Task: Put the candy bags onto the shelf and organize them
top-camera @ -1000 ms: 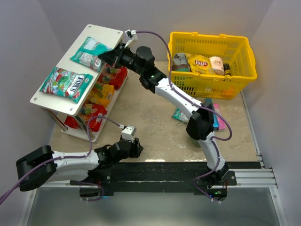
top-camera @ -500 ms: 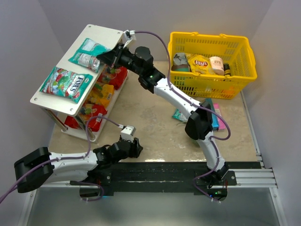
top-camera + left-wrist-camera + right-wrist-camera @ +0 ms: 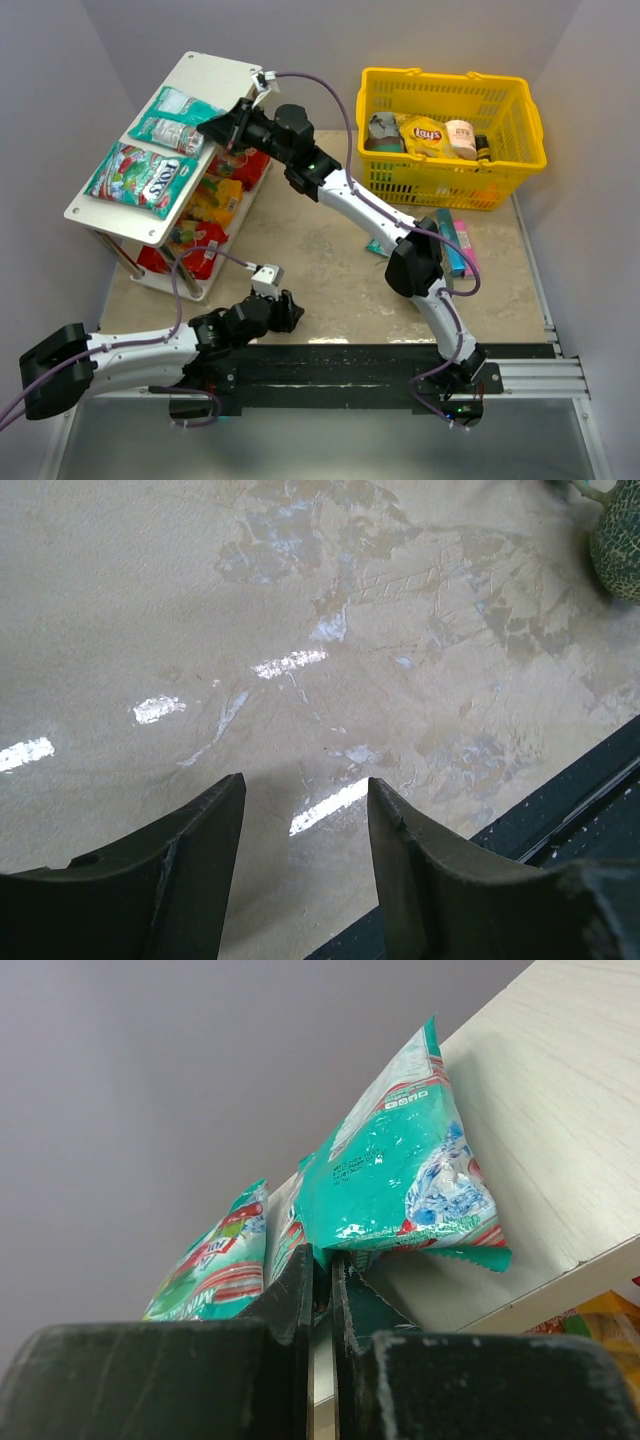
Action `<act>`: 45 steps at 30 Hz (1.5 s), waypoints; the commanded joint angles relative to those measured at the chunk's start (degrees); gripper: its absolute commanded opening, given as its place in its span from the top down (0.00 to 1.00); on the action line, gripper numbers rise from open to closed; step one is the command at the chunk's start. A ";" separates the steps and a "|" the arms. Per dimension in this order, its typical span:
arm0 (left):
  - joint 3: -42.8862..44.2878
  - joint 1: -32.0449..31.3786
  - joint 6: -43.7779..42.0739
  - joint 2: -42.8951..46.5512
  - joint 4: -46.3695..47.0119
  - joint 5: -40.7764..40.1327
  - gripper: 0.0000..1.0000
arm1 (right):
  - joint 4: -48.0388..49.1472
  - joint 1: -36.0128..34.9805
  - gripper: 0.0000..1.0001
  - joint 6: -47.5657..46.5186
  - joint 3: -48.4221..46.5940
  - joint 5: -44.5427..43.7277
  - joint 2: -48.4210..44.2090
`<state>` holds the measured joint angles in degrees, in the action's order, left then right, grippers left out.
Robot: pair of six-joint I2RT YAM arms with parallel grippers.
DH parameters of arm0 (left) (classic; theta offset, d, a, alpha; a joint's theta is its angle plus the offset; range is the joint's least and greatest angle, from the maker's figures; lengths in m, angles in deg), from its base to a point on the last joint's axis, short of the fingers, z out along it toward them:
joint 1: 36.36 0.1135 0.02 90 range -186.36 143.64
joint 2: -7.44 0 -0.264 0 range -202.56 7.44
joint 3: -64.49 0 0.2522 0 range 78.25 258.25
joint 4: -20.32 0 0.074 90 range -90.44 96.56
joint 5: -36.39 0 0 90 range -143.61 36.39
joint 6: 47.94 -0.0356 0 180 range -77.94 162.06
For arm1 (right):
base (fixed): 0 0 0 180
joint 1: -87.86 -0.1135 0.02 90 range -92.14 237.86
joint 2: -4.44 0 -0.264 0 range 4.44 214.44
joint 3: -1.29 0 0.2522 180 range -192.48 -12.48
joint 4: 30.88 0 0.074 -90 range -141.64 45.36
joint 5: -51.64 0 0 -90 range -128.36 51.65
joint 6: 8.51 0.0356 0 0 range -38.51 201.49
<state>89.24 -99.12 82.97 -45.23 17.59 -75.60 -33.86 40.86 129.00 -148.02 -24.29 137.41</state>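
Pinching teal candy bag (image 3: 400, 1180) with closed right gripper (image 3: 322, 1260) at shelf (image 3: 215, 75) top's right edge (bag tented). Hovering left gripper (image 3: 305, 800) over table (image 3: 300, 600), 2 jaws parted, empty.

Left arm (image 3: 140, 345): lies low along the near edge, elbow out at far left, forearm running right toward the middle.
Left end effector (image 3: 305, 790): held low and tipped downward, its two dark fingers (image 3: 200, 850) parted by a modest gap.
Right arm (image 3: 400, 230): stretched far forward and to the left from its base, elbow raised, wrist angled left.
Right end effector (image 3: 322, 1260): fingers pressed together, pinching the lower corner of a teal candy bag (image 3: 400, 1180).
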 commanded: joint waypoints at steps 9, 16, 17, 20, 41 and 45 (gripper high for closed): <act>0.09 -0.26 -0.91 2.21 -0.66 -2.44 0.41 | -3.40 -0.19 0.42 -3.03 4.32 -8.43 -7.72; 0.35 -0.26 -0.83 3.09 -1.36 -2.96 0.38 | -7.35 -0.19 0.27 -5.23 9.60 -12.66 -14.31; 0.44 -0.26 -0.91 3.18 -1.62 -3.14 0.37 | -9.10 -0.28 0.27 -5.32 9.95 -13.44 -14.92; 1.06 -0.26 -0.74 3.97 -3.29 -4.01 0.34 | -10.61 -0.28 0.26 -5.76 13.89 -15.72 -18.96; 9.85 -0.26 -8.83 9.69 -2.95 -4.46 0.00 | -32.67 11.14 0.23 -14.99 72.52 -49.03 -48.86; 10.02 -0.26 -7.68 8.81 -2.59 -3.23 0.00 | -32.06 11.67 0.22 -15.42 70.00 -52.03 -40.10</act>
<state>96.82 -99.12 75.45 -35.83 11.51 -79.23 -67.19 52.90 114.38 -75.22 -70.47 92.80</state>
